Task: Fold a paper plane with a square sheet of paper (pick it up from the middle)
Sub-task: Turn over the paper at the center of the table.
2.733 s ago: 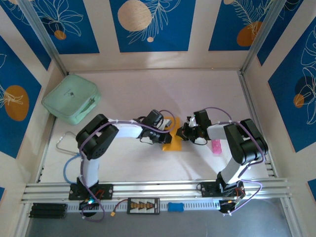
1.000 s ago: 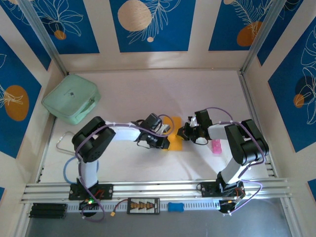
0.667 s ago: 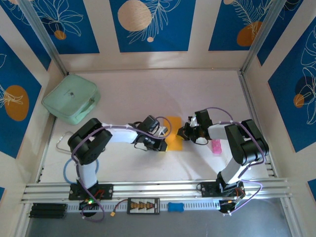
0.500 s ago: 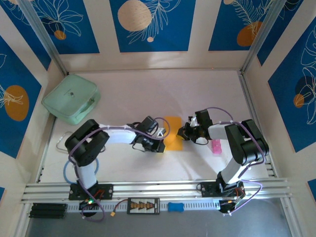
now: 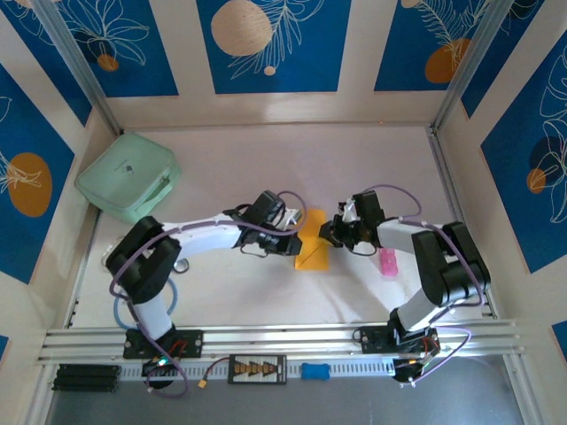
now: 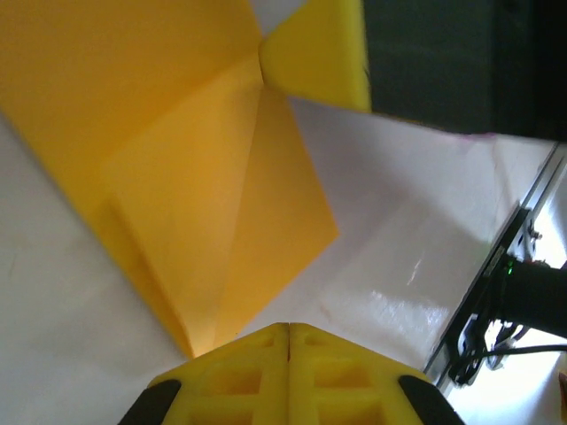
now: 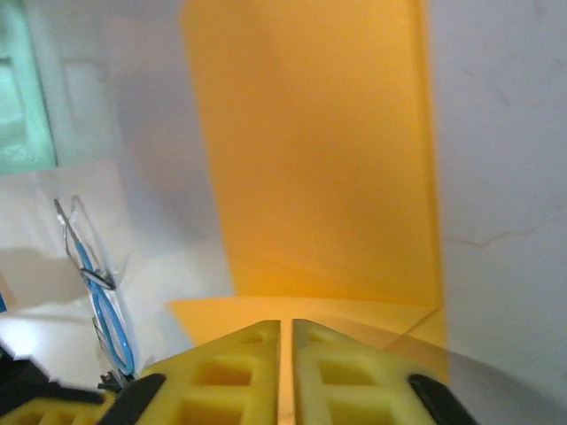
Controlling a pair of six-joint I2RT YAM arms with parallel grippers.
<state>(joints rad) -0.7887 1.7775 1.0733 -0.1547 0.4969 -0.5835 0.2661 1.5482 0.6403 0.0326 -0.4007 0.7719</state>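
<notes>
Paper [image 5: 313, 249]: thin orange-yellow sheet, sharply creased into pointed flaps, lying mid-table [image 5: 266, 159] between my two arms.
Left gripper [image 6: 288, 335]: yellow ribbed fingers pressed together, a paper corner right at them.
Right gripper [image 7: 286, 332]: just a slit between the fingers, at the paper's edge; I cannot tell whether it pinches.
Case [image 5: 128, 177]: mint-green, rounded, closed, far left.
</notes>
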